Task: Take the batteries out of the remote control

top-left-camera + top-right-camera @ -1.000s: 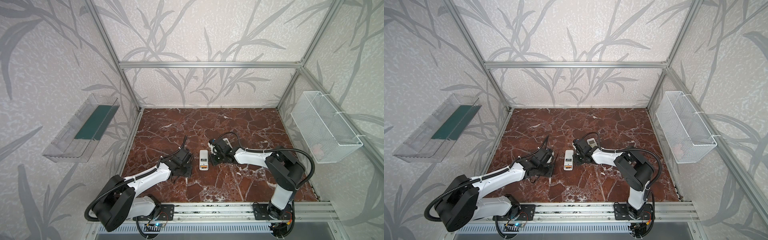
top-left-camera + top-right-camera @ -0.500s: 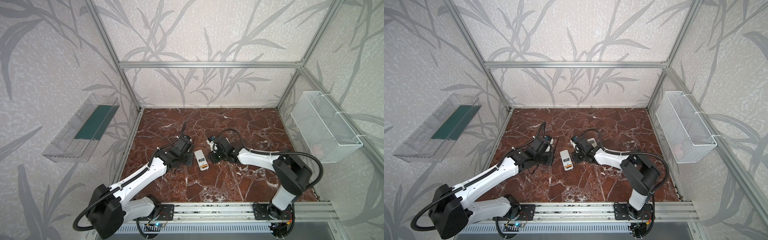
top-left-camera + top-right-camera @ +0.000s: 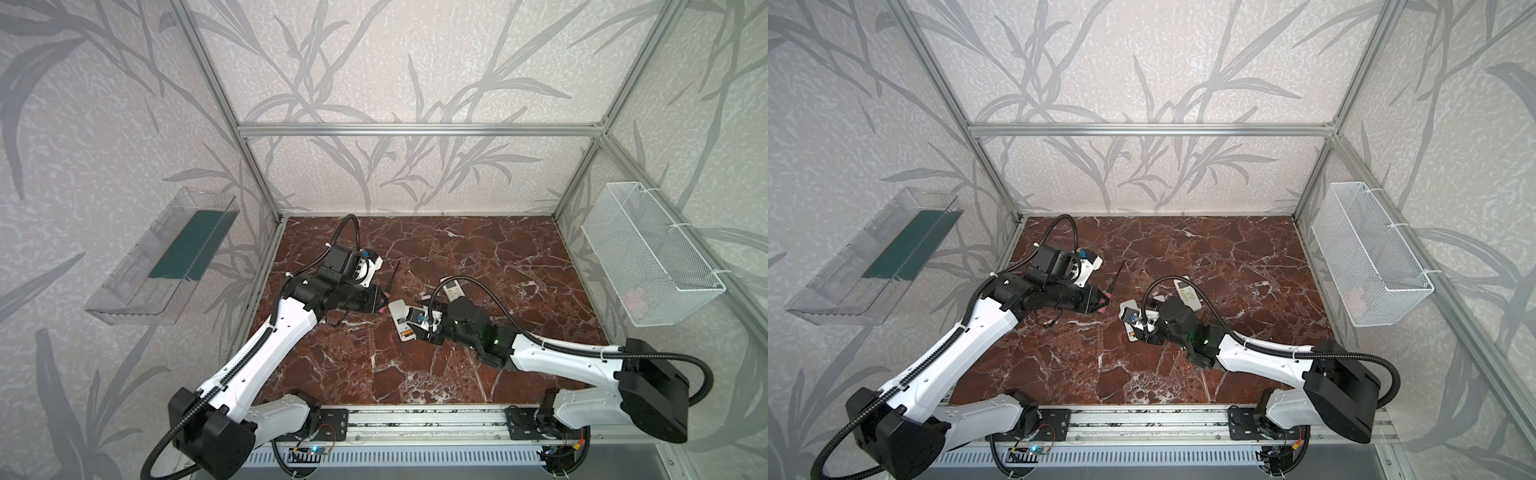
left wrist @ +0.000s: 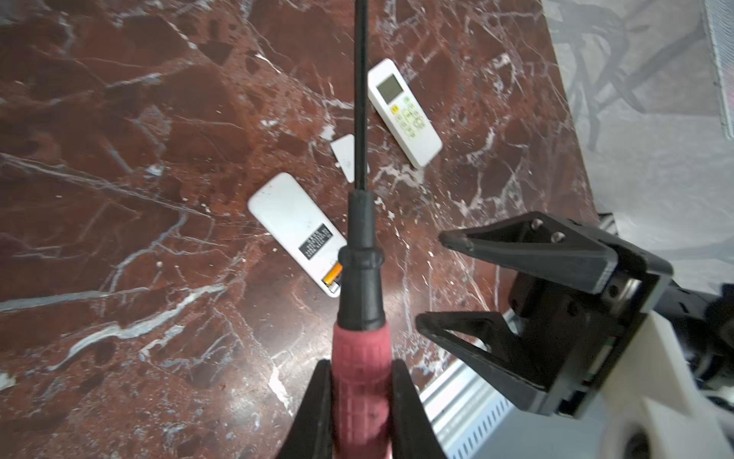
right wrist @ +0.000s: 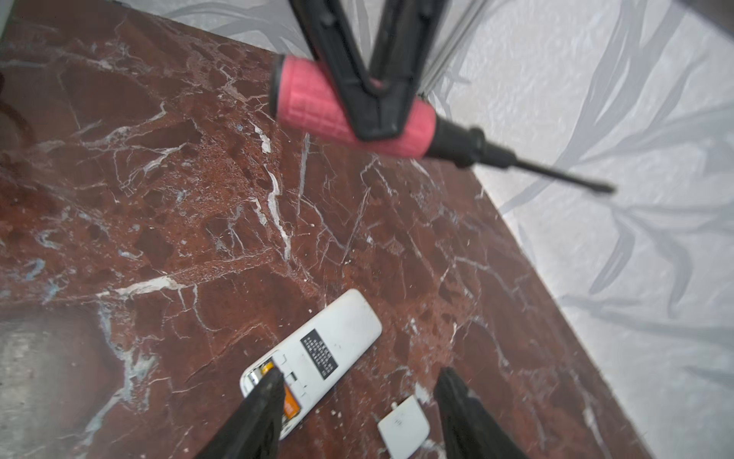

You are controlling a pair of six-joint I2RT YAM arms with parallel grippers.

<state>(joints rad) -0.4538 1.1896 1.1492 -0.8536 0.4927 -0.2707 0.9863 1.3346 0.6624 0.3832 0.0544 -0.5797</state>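
Note:
A white remote control [image 4: 294,228] lies face down on the marble floor [image 3: 457,374], with its battery compartment open. An orange battery [image 4: 333,274] sits inside the compartment; in the right wrist view one finger [image 5: 262,401] partly hides the battery [image 5: 290,404]. My right gripper [image 5: 359,377] is open high above the remote [image 3: 400,318], with nothing between its fingers. My left gripper [image 4: 360,365] is shut on the pink handle of a screwdriver [image 5: 317,107], held above the floor left of the remote [image 3: 1127,311]. The black shaft points towards the back wall.
A small white cover [image 4: 345,157] lies beside the remote. A second white remote [image 4: 403,111] lies face up behind it. A wire basket [image 3: 648,257] hangs on the right wall and a clear tray [image 3: 166,257] on the left wall.
My left arm has lifted and swung towards the back with the screwdriver. The remote has turned slightly. My right gripper's jaws have spread wider over the battery end.

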